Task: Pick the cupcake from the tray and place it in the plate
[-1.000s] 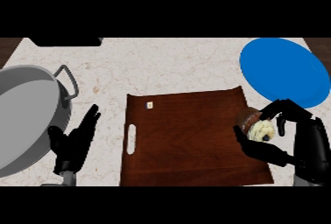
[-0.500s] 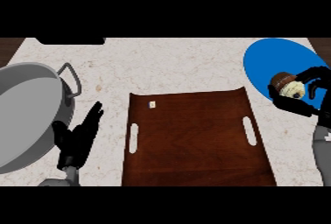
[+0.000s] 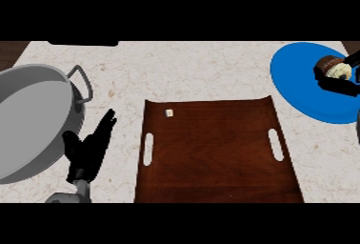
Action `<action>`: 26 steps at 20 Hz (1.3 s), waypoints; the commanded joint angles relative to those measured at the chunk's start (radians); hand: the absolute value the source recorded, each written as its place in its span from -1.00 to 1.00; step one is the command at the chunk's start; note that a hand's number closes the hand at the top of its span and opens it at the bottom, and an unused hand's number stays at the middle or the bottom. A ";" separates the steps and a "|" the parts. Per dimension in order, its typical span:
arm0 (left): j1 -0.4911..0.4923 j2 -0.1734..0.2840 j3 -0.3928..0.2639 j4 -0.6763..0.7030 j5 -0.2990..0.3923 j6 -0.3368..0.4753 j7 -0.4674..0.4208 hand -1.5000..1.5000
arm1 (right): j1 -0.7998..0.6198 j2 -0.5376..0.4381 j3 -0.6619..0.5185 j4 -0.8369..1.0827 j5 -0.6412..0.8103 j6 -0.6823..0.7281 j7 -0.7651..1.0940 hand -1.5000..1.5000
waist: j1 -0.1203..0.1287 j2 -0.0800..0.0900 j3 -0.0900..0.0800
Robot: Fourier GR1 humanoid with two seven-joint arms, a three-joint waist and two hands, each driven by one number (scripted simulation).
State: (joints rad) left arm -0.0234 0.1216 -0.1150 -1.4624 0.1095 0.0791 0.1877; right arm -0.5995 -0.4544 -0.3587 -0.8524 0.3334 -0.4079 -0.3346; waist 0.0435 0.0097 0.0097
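1. Left hand (image 3: 88, 150): nearest item, low at the view's left, over the counter (image 3: 204, 71) between the pan (image 3: 35, 119) and the tray. Fingers straight and spread upward, holding nothing; at rest.
2. Tray (image 3: 211, 147): dark brown, centre of view, a slot handle at each side. One small pale tag near its far-left corner; no cupcake on it.
3. Pan: grey, at the left edge, handle loop toward the counter's middle. Not part of the task.
4. Plate (image 3: 302, 81): blue, round, far right, partly cut by the view's edge.
5. Right hand (image 3: 341, 86): at the right edge over the plate, fingers curled round the cupcake.
6. Cupcake (image 3: 333, 68): held over the plate's right part. Appears tilted, dark base toward the upper left, pale top toward the lower right, so its axis lies slanted; the hand hides much of it.
7. Step in hand, judged: the placing. Done well, the cupcake is turned base-down, lowered until it touches the plate inside the rim, and only then are the fingers spread.
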 commanded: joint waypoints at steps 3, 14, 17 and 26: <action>-0.024 -0.029 -0.018 0.058 0.002 -0.007 0.036 0.00 | -0.150 -0.068 -0.077 0.319 -0.024 -0.009 -0.174 1.00 | 0.011 0.015 -0.006; -0.026 -0.024 -0.013 0.062 0.016 -0.039 0.019 0.00 | -0.237 -0.126 0.005 0.567 0.070 0.230 -0.084 -1.00 | 0.040 0.029 -0.003; -0.031 -0.021 -0.023 0.026 0.006 -0.031 0.058 0.00 | -0.240 -0.135 -0.063 0.565 0.000 0.264 -0.193 -1.00 | 0.041 0.030 0.000; 0.017 -0.025 -0.024 0.001 -0.005 -0.021 0.034 0.00 | -0.235 -0.220 -0.232 0.646 -0.157 0.383 -0.270 -1.00 | 0.023 0.021 -0.002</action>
State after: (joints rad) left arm -0.0399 0.1153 -0.1140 -1.4762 0.1119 0.0541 0.2035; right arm -0.8359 -0.6330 -0.5394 -0.2430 0.2241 -0.0877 -0.5859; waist 0.0748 0.0288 0.0133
